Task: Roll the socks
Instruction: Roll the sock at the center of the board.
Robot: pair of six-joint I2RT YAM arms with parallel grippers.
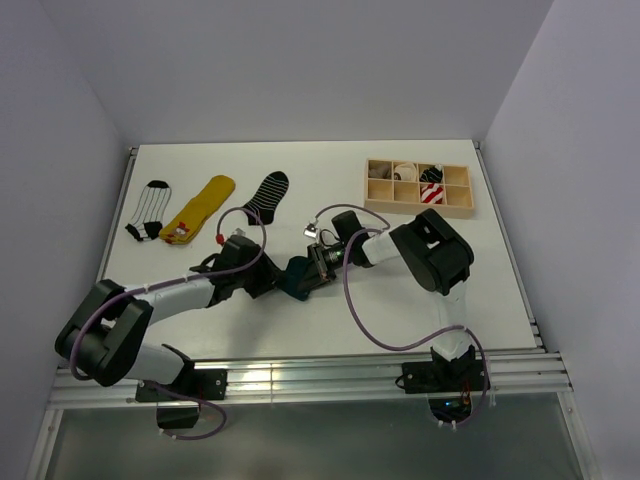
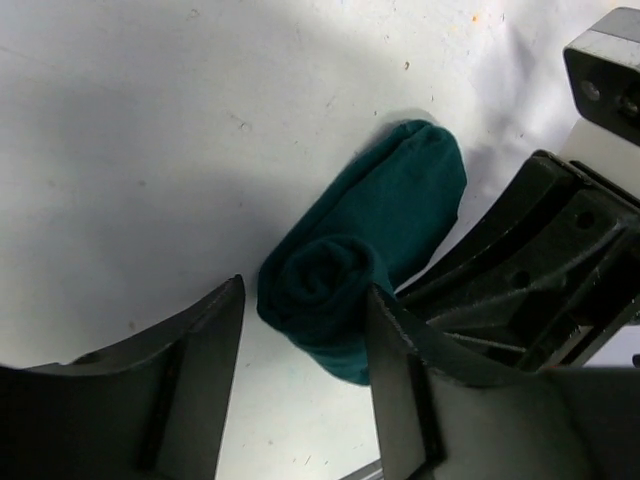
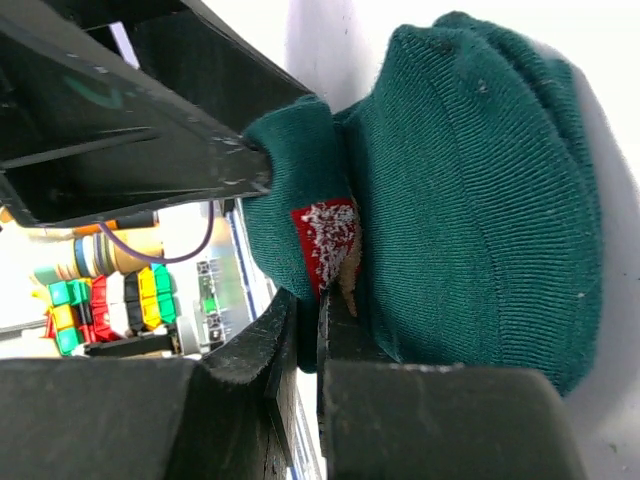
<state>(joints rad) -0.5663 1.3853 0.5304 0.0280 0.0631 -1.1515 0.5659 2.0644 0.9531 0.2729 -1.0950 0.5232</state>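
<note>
Left wrist view: the left gripper (image 2: 305, 300) stands partly open astride the rolled end of the dark green sock (image 2: 400, 200), one finger touching the roll and the other just clear. The sock's long axis runs from that roll at lower left to a rounded end at upper right. The right gripper (image 3: 320, 300) is pinched closed on the sock's edge. The sock lies mid-table (image 1: 500, 270), between both grippers.

The green sock (image 3: 470, 190) apparently hides most of its figure (image 3: 325, 235).
</note>
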